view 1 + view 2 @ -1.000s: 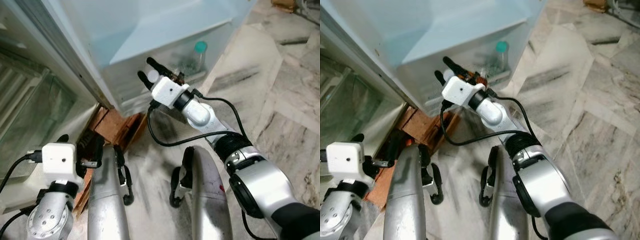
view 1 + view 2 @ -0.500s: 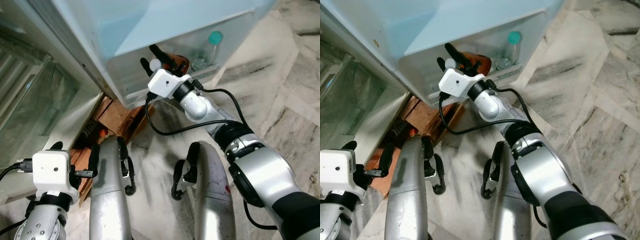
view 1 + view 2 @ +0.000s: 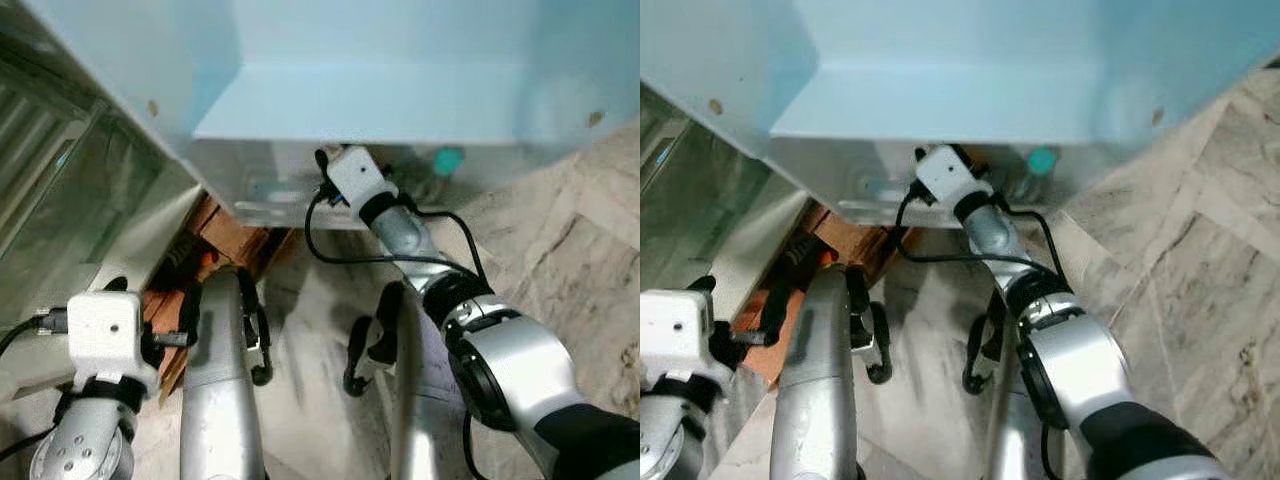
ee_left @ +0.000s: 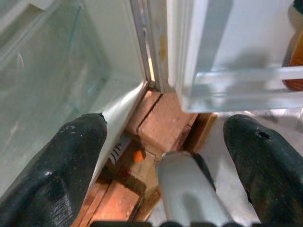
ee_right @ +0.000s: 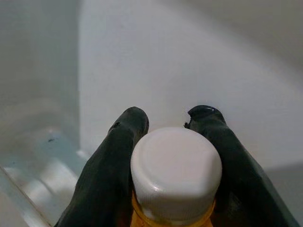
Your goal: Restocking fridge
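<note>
Right gripper [image 5: 168,142]: reached into the bottom shelf of the fridge door, its two black fingers [image 5: 111,165] clamped on the neck of a bottle just under the cap
Orange bottle [image 5: 175,172]: white screw cap and an orange body below it, held between the right fingers; pale shelf wall right behind it
Right arm [image 3: 400,225]: stretched forward and up from the robot's right side, its white wrist block at the shelf's front lip, a black cable looping beneath it
Fridge door [image 3: 380,60]: pale blue, open, filling the upper part of the head views
Door shelf [image 3: 270,185]: clear plastic bin at the door's foot
Teal-capped bottle [image 3: 447,161]: standing in the same shelf, to the right of the right gripper
Left gripper [image 4: 165,156]: low at the robot's left side, fingers wide apart with nothing between them, pointing at the gap under the fridge
Bricks [image 4: 161,127]: reddish blocks beneath the fridge's corner
Fridge body [image 3: 70,200]: glass shelves on the left
Floor [image 3: 590,250]: grey-veined marble
</note>
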`<state>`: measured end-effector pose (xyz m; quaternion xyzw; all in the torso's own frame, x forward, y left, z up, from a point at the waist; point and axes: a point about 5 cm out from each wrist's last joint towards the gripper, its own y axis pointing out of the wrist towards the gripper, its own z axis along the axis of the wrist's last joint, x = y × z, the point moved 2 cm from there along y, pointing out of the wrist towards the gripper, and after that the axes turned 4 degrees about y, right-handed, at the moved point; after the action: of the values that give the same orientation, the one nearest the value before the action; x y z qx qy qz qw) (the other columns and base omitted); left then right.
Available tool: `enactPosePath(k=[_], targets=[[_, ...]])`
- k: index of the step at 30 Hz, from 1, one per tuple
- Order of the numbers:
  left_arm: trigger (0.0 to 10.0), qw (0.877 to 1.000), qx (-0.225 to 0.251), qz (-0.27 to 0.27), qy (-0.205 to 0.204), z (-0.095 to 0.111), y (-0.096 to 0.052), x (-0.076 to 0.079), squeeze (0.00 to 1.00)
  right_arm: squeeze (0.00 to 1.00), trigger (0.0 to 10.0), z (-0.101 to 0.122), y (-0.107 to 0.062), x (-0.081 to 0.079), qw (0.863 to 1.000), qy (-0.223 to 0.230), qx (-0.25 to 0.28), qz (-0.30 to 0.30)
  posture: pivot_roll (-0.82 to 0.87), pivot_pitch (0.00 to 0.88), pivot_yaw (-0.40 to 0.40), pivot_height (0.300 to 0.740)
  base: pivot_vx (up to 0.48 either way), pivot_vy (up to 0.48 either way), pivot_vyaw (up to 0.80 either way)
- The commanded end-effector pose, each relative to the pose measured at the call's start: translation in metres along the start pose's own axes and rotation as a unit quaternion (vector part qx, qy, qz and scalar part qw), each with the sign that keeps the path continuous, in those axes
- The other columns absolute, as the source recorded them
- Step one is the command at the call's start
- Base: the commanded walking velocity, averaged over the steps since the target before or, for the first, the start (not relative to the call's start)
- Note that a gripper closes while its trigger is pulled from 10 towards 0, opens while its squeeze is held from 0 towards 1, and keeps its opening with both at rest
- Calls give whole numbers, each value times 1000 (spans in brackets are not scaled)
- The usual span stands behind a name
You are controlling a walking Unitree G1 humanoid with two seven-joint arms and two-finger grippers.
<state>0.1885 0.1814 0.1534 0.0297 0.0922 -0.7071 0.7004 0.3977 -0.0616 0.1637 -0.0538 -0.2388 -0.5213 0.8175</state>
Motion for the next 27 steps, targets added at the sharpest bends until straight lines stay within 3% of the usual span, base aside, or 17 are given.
enactPosePath(k=[1, 5, 6, 7, 8, 9, 17, 27], targets=[[10000, 1000, -29, 1, -1, -12, -2, -2, 0, 0, 10000, -20, -11, 24, 997, 28, -42, -55, 204, 521, -14, 583, 0, 0, 0], [10000, 1000, -26, -2, -1, -12, 2, -1, 0, 0, 10000, -22, -13, 38, 994, 52, -46, -90, 201, 505, -9, 583, 0, 0, 0], [10000, 1000, -23, -3, 0, -12, 4, -1, 0, 627, 10000, -22, -14, 40, 993, 53, -45, -97, 203, 499, -6, 583, 0, 0, 0], [10000, 1000, -23, -3, 0, -12, 4, -1, 0, 627, 10000, -22, -14, 40, 993, 53, -45, -97, 203, 499, -6, 583, 0, 0, 0], [10000, 1000, -21, -4, 1, -11, 6, -1, 0, 741, 10000, -22, -14, 43, 992, 55, -44, -105, 205, 495, -3, 583, 0, 0, 0], [10000, 1000, -20, -4, 1, -11, 7, -1, 0, 1000, 10000, -22, -15, 44, 991, 56, -44, -111, 206, 487, 1, 583, 0, 0, 0], [10000, 1000, -16, -8, 9, -11, 13, -4, 0, 1000, 10000, -20, -15, 56, 988, 44, -48, -142, 215, 462, 15, 583, 0, 0, 0], [10000, 1000, -4, -17, 16, -12, 26, -4, 0, 1000, 10000, 6, 0, 67, 989, 22, -7, -145, 197, 417, 22, 583, 0, 0, 0]])
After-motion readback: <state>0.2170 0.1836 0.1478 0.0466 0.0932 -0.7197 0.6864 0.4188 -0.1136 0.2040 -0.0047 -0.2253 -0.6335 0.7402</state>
